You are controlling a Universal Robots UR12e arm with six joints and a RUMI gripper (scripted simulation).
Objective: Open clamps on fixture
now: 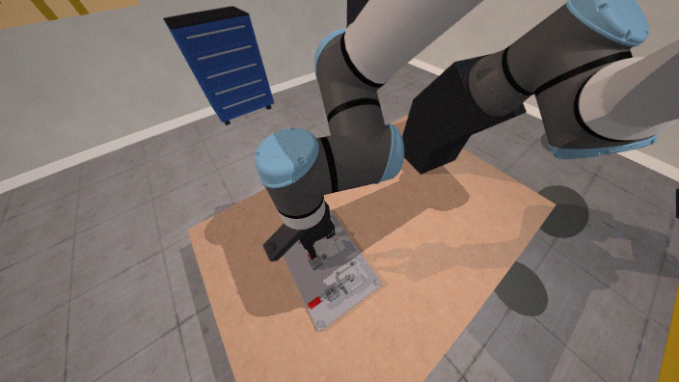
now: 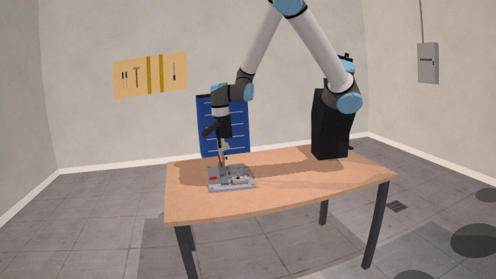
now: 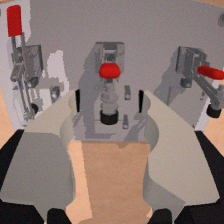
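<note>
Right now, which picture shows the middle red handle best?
The wrist view: the middle red handle sits large between the claw fingers. The exterior view shows it as a thin red sliver; the top view hides it under the arm.
</note>
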